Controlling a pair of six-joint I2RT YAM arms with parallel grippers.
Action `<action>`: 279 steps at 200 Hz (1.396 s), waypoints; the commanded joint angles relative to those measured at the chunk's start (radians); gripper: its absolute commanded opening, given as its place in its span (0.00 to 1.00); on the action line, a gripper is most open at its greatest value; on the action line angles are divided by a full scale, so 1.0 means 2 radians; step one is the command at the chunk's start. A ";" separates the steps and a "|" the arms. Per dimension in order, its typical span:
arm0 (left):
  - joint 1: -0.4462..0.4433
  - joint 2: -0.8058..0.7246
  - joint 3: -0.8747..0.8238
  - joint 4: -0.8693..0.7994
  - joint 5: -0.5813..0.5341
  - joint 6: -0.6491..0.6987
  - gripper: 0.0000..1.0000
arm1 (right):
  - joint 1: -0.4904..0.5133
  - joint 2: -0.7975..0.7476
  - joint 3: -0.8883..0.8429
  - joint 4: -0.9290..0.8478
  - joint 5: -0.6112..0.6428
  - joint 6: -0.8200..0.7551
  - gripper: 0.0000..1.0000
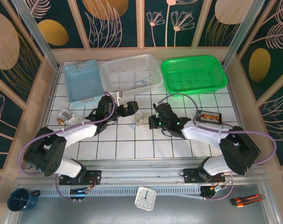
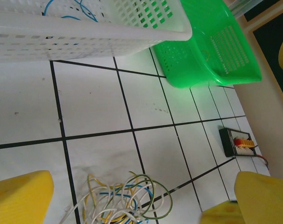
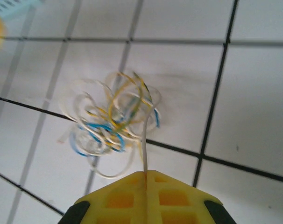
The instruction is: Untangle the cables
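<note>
The cables (image 1: 139,119) lie as one curly clump of thin blue, white and yellowish wires on the white tiled table (image 1: 132,144), between my two grippers. My right gripper (image 1: 153,122) sits just right of the clump. In the right wrist view its yellow jaws (image 3: 146,174) are shut on one white wire that runs up into the tangle (image 3: 111,119). On the left of the clump, my left gripper (image 1: 131,114) stands wide open. In the left wrist view its yellow fingers (image 2: 20,196) flank the cables (image 2: 118,200) without touching them.
Three baskets line the far edge: blue (image 1: 84,84), white (image 1: 132,72) with a few thin wires inside, and green (image 1: 194,74). A black box (image 1: 210,116) with red and yellow parts lies behind the right forearm. A small metal part (image 1: 64,116) lies at the left.
</note>
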 commanded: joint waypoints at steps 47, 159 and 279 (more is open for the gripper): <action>0.003 -0.023 -0.031 0.029 0.004 0.056 0.99 | -0.056 -0.071 0.048 -0.010 -0.078 -0.012 0.00; -0.006 -0.007 -0.012 0.045 0.047 0.100 0.99 | -0.073 -0.109 0.082 0.005 -0.143 0.006 0.00; -0.044 0.091 0.034 0.082 0.049 0.107 0.92 | -0.072 -0.113 0.164 0.008 -0.178 0.015 0.00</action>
